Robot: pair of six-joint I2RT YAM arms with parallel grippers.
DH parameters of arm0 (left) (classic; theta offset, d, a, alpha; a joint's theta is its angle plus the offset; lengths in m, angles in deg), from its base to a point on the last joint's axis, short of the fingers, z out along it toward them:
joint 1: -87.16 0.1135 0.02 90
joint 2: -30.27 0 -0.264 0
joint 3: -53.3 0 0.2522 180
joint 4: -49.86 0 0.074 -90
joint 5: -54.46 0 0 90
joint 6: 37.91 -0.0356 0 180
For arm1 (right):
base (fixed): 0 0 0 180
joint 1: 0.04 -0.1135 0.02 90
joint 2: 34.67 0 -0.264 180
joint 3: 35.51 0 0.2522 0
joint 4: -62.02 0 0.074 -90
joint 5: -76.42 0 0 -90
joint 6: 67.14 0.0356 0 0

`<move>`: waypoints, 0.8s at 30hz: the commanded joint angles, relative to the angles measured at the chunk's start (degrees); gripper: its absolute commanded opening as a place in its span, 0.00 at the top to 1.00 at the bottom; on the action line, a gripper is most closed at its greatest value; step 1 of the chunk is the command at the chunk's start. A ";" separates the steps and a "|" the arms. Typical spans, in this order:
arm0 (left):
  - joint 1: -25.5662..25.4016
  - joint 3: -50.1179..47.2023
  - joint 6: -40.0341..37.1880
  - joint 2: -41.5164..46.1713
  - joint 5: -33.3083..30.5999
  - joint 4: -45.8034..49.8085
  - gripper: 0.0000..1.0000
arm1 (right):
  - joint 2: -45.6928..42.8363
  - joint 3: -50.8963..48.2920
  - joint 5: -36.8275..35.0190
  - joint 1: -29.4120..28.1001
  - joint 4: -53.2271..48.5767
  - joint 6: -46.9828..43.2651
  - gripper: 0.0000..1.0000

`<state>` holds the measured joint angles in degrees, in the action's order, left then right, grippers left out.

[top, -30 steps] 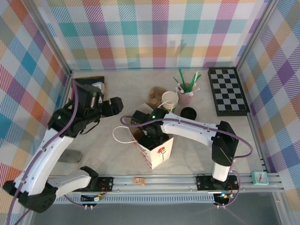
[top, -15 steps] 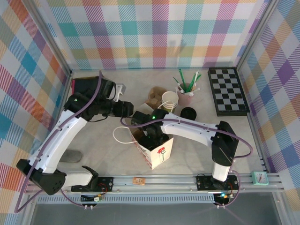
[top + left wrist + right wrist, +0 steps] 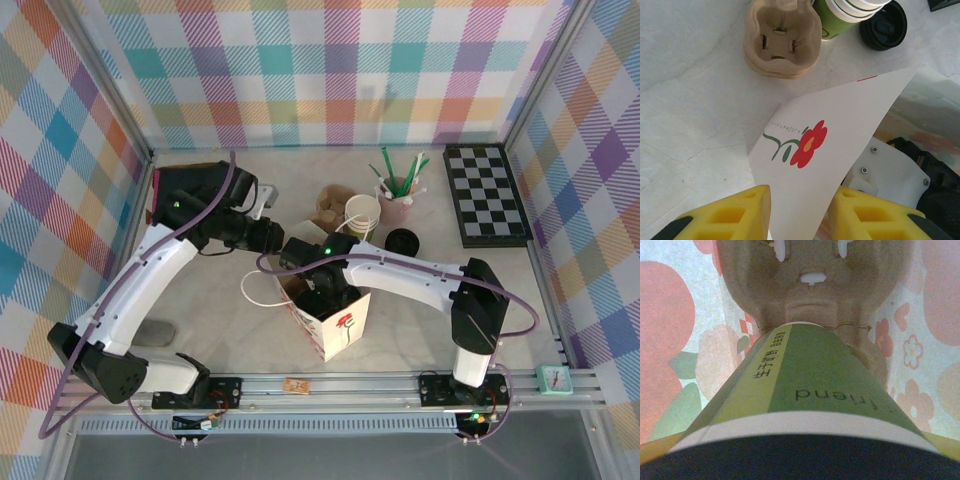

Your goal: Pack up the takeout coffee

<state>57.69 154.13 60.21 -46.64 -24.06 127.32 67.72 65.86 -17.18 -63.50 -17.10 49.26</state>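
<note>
left hand (image 3: 801,197): now at the paper bag (image 3: 840,125), no longer out at the left of the table (image 3: 690,85). The yellow fingers (image 3: 740,215) are narrower than a second ago but apart, one either side of the bag's flower wall, with no pinch visible.
right hand (image 3: 322,290): unmoved, down inside the bag. You can't tell whether it's gripping or has let go.
takeout coffee (image 3: 820,375): in the bag, base at the cardboard carrier (image 3: 810,295), black lid (image 3: 800,460) toward the right hand.
meaning: the cup looks placed. Your left is probably bracing the bag so the right can pull out clean.
</note>
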 commanded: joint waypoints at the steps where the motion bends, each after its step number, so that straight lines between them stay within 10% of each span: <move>1: 0.38 1.70 -1.78 -0.79 0.42 2.54 0.66 | -1.45 -0.50 -0.01 -0.52 0.06 0.40 0.64; 7: 0.38 1.49 -2.06 -0.97 -0.24 2.57 0.88 | -1.31 -0.71 -0.11 -0.50 0.34 0.58 0.64; 24: -0.06 2.84 -1.46 -2.00 -3.47 3.36 1.00 | -3.05 -3.34 1.35 -1.05 0.60 2.36 0.64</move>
<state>57.67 155.20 58.68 -48.14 -25.11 128.87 66.82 63.57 -17.11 -63.72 -15.57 50.35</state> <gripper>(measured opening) 0.058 0.830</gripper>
